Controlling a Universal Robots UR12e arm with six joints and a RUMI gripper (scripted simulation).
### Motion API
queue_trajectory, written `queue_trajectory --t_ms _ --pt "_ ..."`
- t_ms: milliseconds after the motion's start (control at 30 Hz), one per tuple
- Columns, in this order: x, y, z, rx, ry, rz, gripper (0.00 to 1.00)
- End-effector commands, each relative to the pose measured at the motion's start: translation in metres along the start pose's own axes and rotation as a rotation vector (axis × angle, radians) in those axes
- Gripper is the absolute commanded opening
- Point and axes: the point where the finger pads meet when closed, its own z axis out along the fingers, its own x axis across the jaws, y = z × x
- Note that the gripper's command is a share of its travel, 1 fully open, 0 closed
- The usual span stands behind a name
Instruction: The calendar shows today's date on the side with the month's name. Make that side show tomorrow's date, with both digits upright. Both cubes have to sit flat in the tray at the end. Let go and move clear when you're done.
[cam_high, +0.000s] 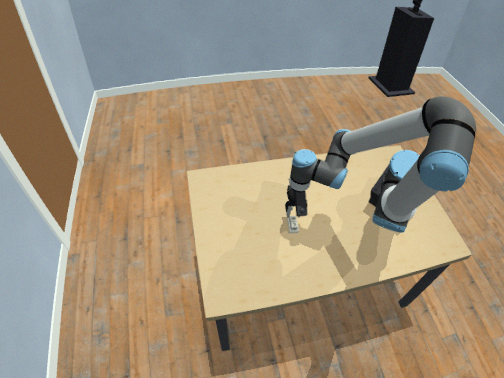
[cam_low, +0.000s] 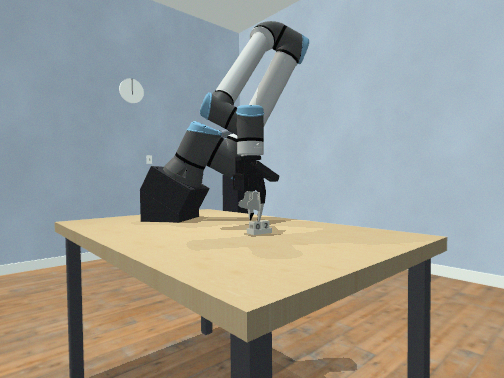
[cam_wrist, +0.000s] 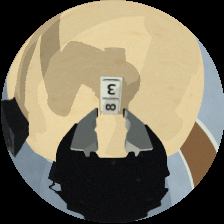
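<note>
The small pale tray (cam_high: 293, 231) (cam_low: 260, 232) stands on the table with two white cubes side by side in it. In the exterior view, one cube (cam_low: 257, 226) shows a 0 and the other cube (cam_low: 266, 225) a 2, both upright. In the wrist view, one cube top (cam_wrist: 111, 89) shows a 3 turned upside down, and the nearer cube top (cam_wrist: 110, 106) an 8 on its side. The month's name cannot be read. My gripper (cam_high: 293, 214) (cam_low: 255, 220) (cam_wrist: 110, 108) is partly open, pointing down at one end of the tray, with a gap beside each fingertip.
The wooden table (cam_high: 240, 280) (cam_low: 200, 260) (cam_wrist: 165, 65) carries the tray and the arm's base (cam_high: 390, 220) (cam_low: 170, 200). A dark pedestal (cam_high: 404, 50) stands on the floor beyond the table. The arm's shadow falls around the tray.
</note>
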Motion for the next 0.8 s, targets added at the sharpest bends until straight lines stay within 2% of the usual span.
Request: queue_trajectory --t_ms 0,267,767 --pt "0.001 0.0 0.007 0.0 0.001 0.0 0.29" --pt "0.001 0.0 0.02 0.0 0.001 0.0 0.29" --pt "0.001 0.0 0.023 0.0 0.001 0.0 0.29"
